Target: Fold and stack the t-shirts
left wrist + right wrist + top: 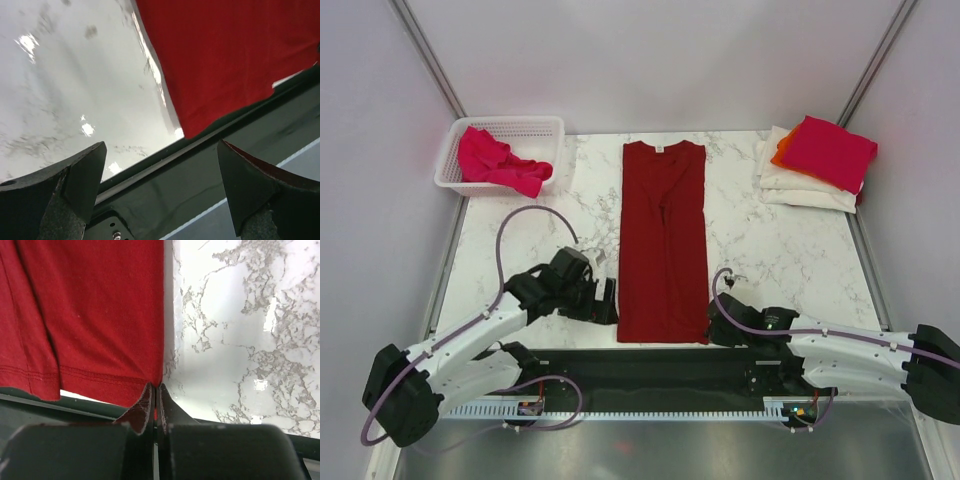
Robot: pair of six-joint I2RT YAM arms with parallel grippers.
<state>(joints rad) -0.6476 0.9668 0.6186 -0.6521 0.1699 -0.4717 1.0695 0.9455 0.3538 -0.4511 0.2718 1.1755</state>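
A dark red t-shirt [663, 240] lies flat in the middle of the table, folded into a long strip with its collar at the far end. My left gripper [605, 300] is open beside its near left corner; in the left wrist view that gripper [161, 150] is empty, with the shirt's corner [230, 60] ahead of the jaws and apart from them. My right gripper [715, 325] is at the near right corner. In the right wrist view it [156, 386] is shut on the hem corner of the shirt [90, 315].
A white mesh basket [550, 127] at the back left holds crumpled pink-magenta shirts [495, 160]. At the back right is a stack: a folded magenta shirt [827, 152] over an orange one [782, 157] on cream-white ones [800, 185]. A black rail [660, 365] runs along the near table edge.
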